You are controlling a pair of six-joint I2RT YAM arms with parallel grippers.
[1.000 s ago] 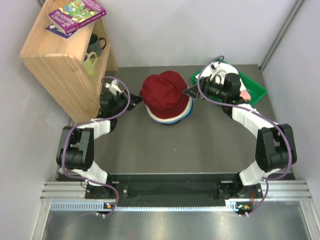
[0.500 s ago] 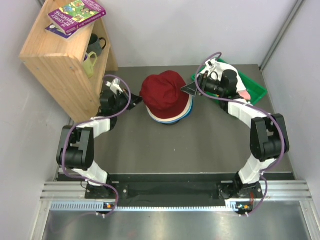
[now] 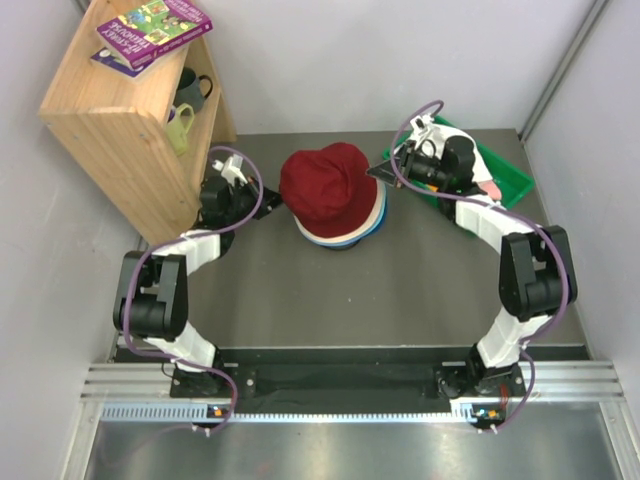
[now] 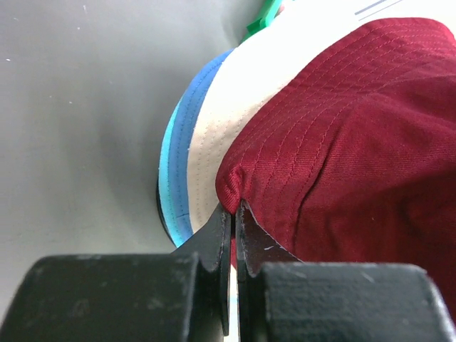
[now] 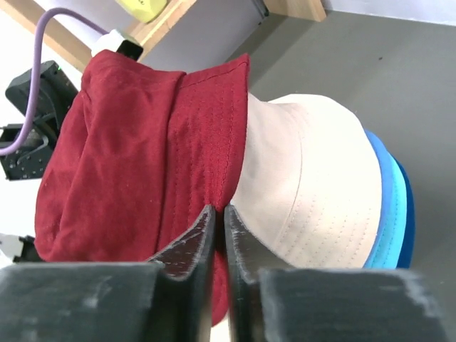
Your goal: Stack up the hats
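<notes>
The hats form one pile in the middle of the table. A dark red hat (image 3: 328,185) sits on top, over a beige hat (image 4: 235,107), a blue hat (image 4: 187,121) and a teal hat (image 4: 169,178). My left gripper (image 3: 268,205) is at the pile's left side. In the left wrist view it (image 4: 234,214) is shut on the dark red hat's (image 4: 356,142) brim. My right gripper (image 3: 381,172) is at the pile's right side. Seen from the right wrist, it (image 5: 219,211) is shut on the dark red hat's (image 5: 128,157) brim edge, next to the beige hat (image 5: 313,185).
A green tray (image 3: 505,175) lies at the back right, under the right arm, with a pink item (image 3: 490,188) in it. A wooden shelf (image 3: 110,110) stands at the back left, with books (image 3: 150,30) on top and mugs (image 3: 190,95) inside.
The right gripper has gone from open to shut on the dark red hat's right brim and shifted slightly toward the back. The left gripper has kept its grip on the left brim.
</notes>
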